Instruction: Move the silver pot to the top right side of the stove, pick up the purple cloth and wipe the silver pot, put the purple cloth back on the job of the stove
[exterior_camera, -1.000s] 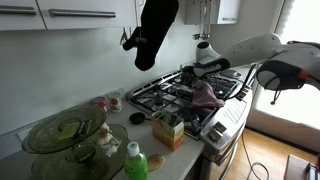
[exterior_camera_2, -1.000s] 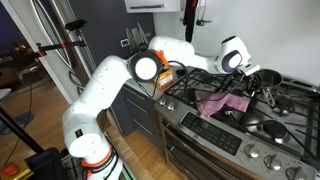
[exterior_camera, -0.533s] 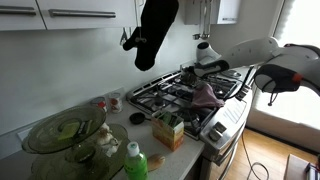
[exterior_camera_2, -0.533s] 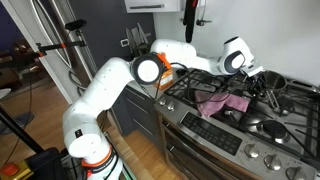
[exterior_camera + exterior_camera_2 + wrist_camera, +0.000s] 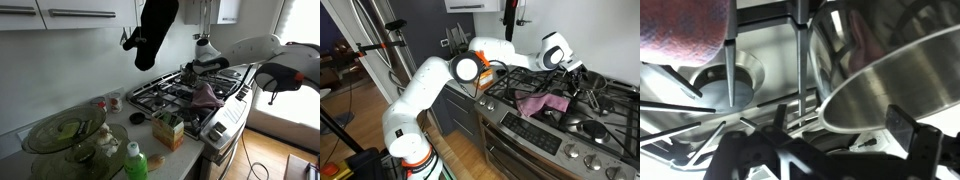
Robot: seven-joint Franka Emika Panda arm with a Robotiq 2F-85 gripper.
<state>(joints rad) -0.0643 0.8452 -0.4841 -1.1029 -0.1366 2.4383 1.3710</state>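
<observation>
a: where are the fingers [image 5: 912, 138]?
b: six o'clock in the wrist view, dark. wide open, not clamped.
a: and the silver pot [image 5: 890, 70]?
b: just beyond them, at three o'clock, over the grate [image 5: 800, 60]. burner [image 5: 725, 80] at nine, purple cloth [image 5: 680, 35] farthest, at eleven, on the stove [image 5: 535, 130].

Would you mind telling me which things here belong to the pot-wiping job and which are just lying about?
For the job: silver pot, purple cloth, stove.
Lying about: glass bowls, green bottle, box, black oven mitt hanging above.
</observation>
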